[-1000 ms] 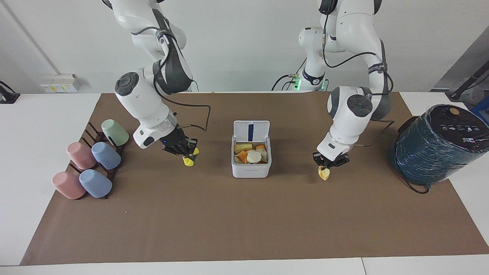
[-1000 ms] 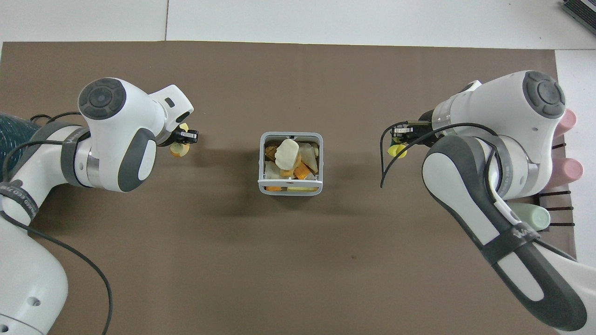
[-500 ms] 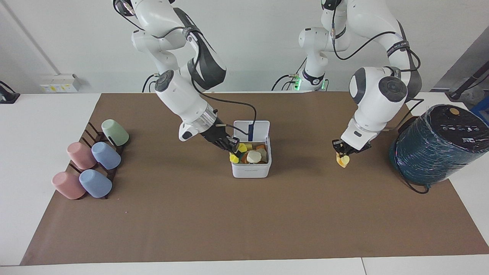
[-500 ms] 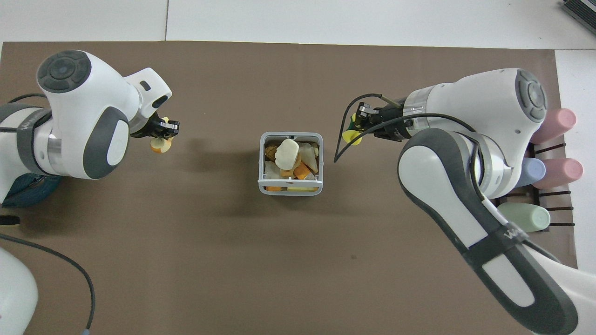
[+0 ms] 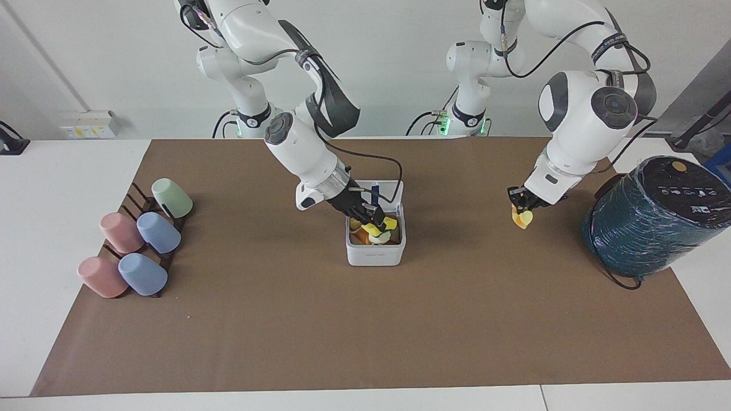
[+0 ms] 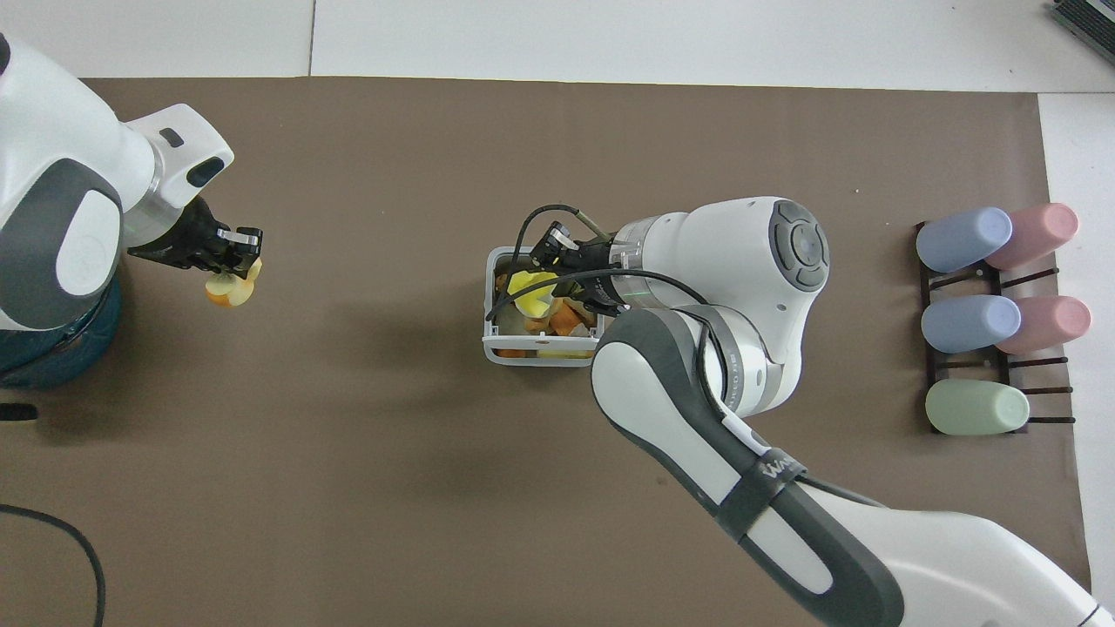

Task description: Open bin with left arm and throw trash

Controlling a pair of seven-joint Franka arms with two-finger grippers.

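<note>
Two Franka arms work over a brown mat (image 5: 365, 319) that covers the table. The bin (image 5: 375, 256) (image 6: 489, 348), a small white square box, stands at the middle of the mat with its hinged lid (image 5: 381, 187) raised upright on the edge nearer to the robots. Inside the bin lies a heap of yellow, orange and cream scraps (image 5: 360, 237) (image 6: 564, 320). The right gripper (image 5: 372, 220) (image 6: 547, 261) is over the open bin, its fingers opening to let go of a bright yellow scrap (image 5: 379, 227) (image 6: 531, 292) just above the heap. The left gripper (image 5: 521, 202) (image 6: 235, 252) is in the air over bare mat toward the left arm's end of the table, between the bin and a big dark-teal wrapped cylinder (image 5: 657, 220) (image 6: 52, 348); its fingers grip a yellow-orange scrap (image 5: 522, 218) (image 6: 229, 289) that hangs below them, clear of the mat. The cylinder stands at the mat's edge at the left arm's end. At the right arm's end, a dark rack (image 5: 137, 197) (image 6: 984, 279) holds five pastel cups lying tilted on their sides: one green cup (image 5: 171, 198) (image 6: 976, 407), two blue cups (image 5: 158, 232) (image 6: 962, 239) and two pink cups (image 5: 121, 232) (image 6: 1041, 231).
</note>
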